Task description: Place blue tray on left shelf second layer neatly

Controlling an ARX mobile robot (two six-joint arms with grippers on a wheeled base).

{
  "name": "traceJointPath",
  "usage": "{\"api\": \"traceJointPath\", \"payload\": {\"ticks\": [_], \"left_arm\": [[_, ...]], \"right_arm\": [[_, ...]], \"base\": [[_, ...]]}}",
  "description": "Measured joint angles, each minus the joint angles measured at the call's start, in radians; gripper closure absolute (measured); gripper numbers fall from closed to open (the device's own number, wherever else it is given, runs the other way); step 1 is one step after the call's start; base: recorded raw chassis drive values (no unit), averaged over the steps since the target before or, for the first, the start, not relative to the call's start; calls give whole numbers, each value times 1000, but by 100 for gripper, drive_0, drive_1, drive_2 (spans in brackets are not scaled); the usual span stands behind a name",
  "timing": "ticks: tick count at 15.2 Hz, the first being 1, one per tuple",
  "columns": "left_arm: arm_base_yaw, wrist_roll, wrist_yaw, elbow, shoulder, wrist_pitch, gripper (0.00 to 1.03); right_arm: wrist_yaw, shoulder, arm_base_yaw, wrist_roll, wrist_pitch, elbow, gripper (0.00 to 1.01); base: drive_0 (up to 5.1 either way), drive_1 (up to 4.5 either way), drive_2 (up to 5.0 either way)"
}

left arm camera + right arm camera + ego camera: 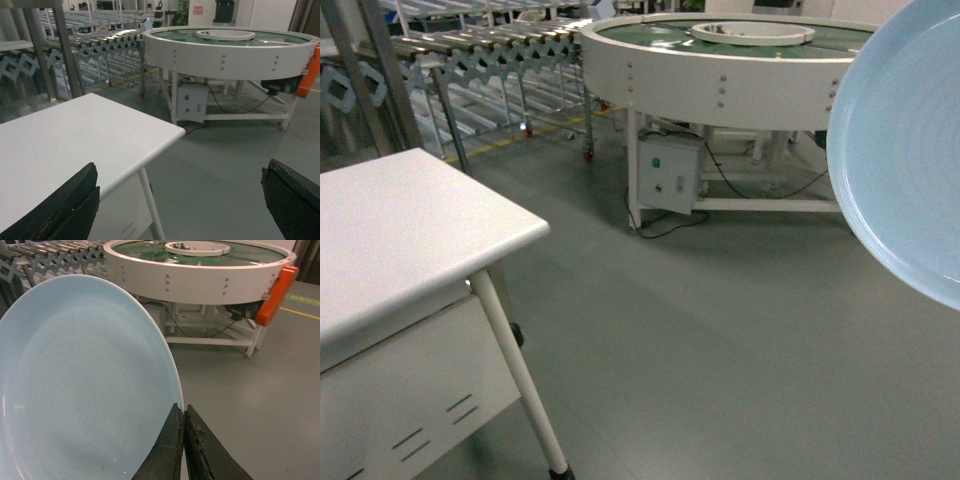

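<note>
**A:** Since the biggest thing ahead is that round white conveyor (720, 70), with the white tabletop (400, 230) at lower left, where does the blue tray (85, 380) sit among all this?

**B:** Off the ground, carried. In the head view it fills the right edge, tipped nearly on its side, its face toward the camera. The right gripper (183, 440) has its fingers pinched onto the rim at the tray's lower right, clamped tight with the thin edge between them.

**A:** And the other arm?

**B:** The left gripper (180, 200) is spread wide and empty, hovering above the tabletop's edge.

**A:** How will the tray behave?

**B:** I'd judge it light, stiff plastic, smooth and a bit slippery. Held at one point on the rim, it could pivot or slide out if the arm swings hard. The rim is the only sensible hold, since the face is too broad and shallow.

**A:** And the shelf?

**B:** Steel uprights (62, 50) show at far left, but I cannot tell whether that is the target rack.
</note>
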Motion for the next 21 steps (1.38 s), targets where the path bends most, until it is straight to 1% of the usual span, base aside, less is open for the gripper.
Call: {"api": "traceJointPath", "payload": {"ticks": [2,4,5,7,21], "left_arm": [[0,0,0,0,0,2,5],[0,0,2,0,0,2,5],[0,0,4,0,0,2,5],[0,0,1,0,0,-1,5],[-1,0,0,0,0,1,5]], "right_arm": [[1,0,-1,-2,-1,0,99],[1,0,0,-2,-2,0,99],[9,0,-7,-3,-7,0,99],[1,0,-5,-3,-7,0,99],[1,0,-5,-3,-3,-2,99]], "base": [[267,-326,-422],[-159,-159,-159],[-159,-159,-159],[-146,-146,-146],[-174,237,-585]]}}
